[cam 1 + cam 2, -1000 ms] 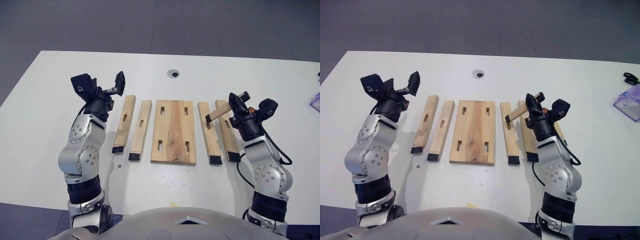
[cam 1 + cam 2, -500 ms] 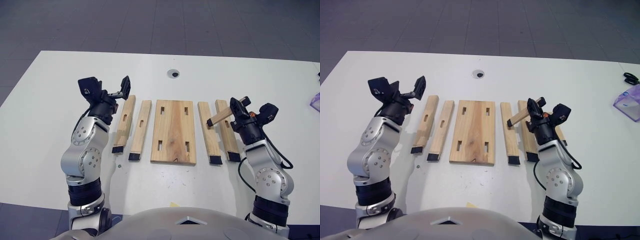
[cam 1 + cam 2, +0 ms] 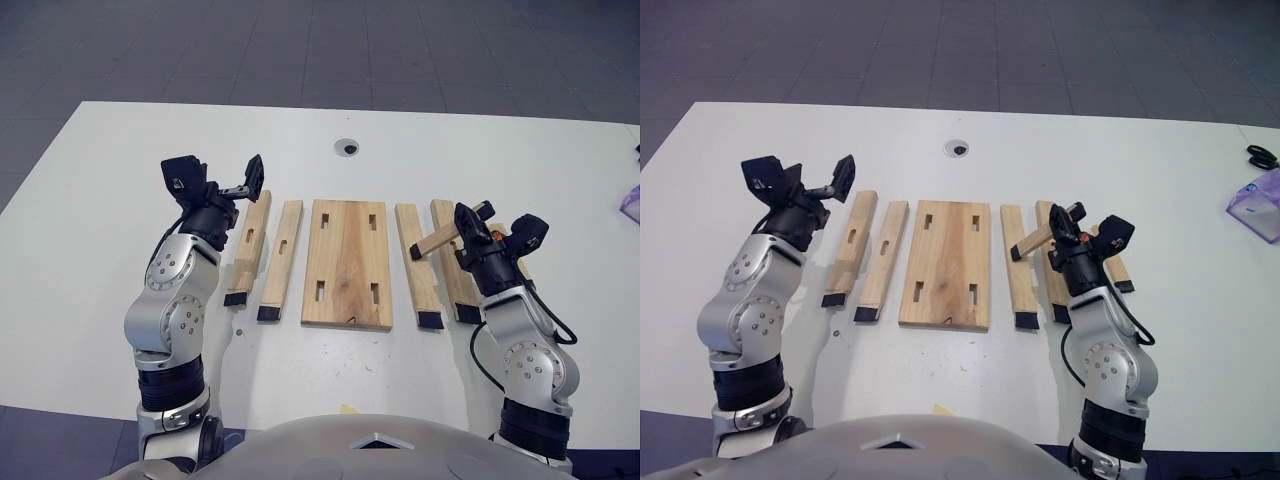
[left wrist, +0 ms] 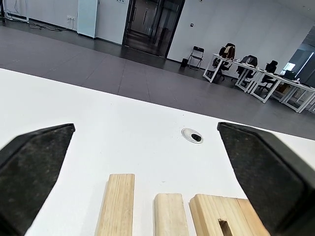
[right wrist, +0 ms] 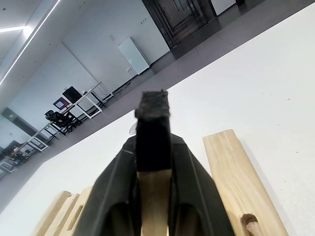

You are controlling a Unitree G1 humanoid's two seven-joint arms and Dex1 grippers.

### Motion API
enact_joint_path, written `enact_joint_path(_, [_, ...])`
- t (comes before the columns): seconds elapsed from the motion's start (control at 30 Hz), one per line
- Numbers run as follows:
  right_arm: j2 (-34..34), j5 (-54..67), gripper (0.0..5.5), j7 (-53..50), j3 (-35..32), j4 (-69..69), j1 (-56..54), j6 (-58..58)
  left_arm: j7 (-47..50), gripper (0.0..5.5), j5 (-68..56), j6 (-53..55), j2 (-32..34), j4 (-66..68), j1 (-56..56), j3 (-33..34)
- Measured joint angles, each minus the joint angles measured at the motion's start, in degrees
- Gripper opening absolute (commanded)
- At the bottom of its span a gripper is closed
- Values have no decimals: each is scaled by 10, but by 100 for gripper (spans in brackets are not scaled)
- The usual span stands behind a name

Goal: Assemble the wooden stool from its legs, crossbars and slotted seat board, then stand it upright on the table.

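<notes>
Head view: I see the seat board [image 3: 347, 262] lying flat mid-table [image 3: 120, 160]. The left gripper [image 3: 213, 178] is raised near the outer left leg [image 3: 248, 245], fingers apart. The right gripper [image 3: 478, 228] clamps a crossbar [image 3: 438, 238] above the right legs [image 3: 415, 262].
Left wrist: pads [image 4: 34, 167] spread wide.
Right wrist: the crossbar [image 5: 153, 128] is pinched between both fingers.

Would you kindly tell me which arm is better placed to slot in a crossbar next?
Probably right: the right pincer grips a short wooden crossbar above the two right-hand slotted wooden legs, while the left pincer hangs open and empty.
</notes>
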Motion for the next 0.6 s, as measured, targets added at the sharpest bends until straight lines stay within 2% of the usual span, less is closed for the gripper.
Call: enact_joint_path(0.6, [0, -36, 41, 3, 8, 0, 7, -23, -3, 540, -2, 17, -3, -3, 0, 0])
